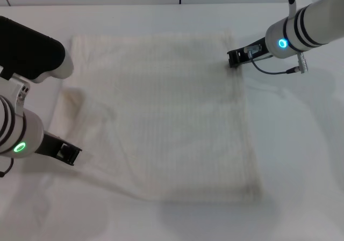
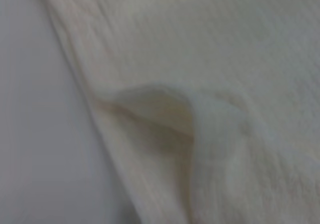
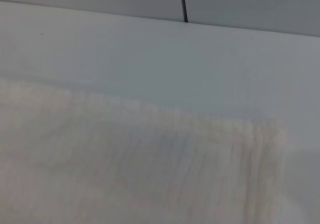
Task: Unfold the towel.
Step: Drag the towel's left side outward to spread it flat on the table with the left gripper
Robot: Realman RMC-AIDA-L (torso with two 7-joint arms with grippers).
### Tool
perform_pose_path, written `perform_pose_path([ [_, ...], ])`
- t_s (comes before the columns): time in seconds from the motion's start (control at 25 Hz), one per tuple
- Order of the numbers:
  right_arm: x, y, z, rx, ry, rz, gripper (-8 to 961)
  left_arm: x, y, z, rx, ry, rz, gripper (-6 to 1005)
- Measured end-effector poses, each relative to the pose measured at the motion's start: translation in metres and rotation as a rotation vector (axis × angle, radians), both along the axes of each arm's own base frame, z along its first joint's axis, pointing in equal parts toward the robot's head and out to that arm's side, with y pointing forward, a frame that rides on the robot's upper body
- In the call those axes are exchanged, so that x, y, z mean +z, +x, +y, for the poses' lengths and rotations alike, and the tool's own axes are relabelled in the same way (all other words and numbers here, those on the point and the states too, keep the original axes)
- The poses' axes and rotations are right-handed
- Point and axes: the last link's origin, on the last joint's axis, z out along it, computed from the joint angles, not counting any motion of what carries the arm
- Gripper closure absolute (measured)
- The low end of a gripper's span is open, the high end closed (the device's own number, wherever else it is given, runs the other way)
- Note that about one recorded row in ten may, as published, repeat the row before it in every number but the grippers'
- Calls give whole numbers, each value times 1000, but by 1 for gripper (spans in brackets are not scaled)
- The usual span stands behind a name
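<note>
The cream-white towel (image 1: 166, 117) lies spread on the white table, with faint ribbed stripes and a raised fold along its left side (image 1: 88, 109). No red tag shows. My left gripper (image 1: 69, 153) sits low at the towel's near-left edge. My right gripper (image 1: 234, 58) sits at the towel's far-right corner. The left wrist view shows a lifted fold of the towel (image 2: 165, 119) close up. The right wrist view shows the towel's far edge and corner (image 3: 150, 169) on the table.
The white table (image 1: 301, 144) extends to the right of the towel and in front of it. A wall with a dark vertical seam (image 3: 183, 4) stands behind the table's far edge.
</note>
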Motion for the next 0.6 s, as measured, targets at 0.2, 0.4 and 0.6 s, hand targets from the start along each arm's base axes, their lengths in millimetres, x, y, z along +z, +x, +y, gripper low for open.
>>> perform_pose_path([
  [0.2,-1,-1,0,1,-5,1,913,2,3,-1,-14,7,-6,815],
  [0.4,2,-6,1,15,-6,8,912,12,9,0,-37,36,-16,643],
  [0.6,4,-7,0,16,-8,11,911,26,20,9,-81,99,-40,490],
])
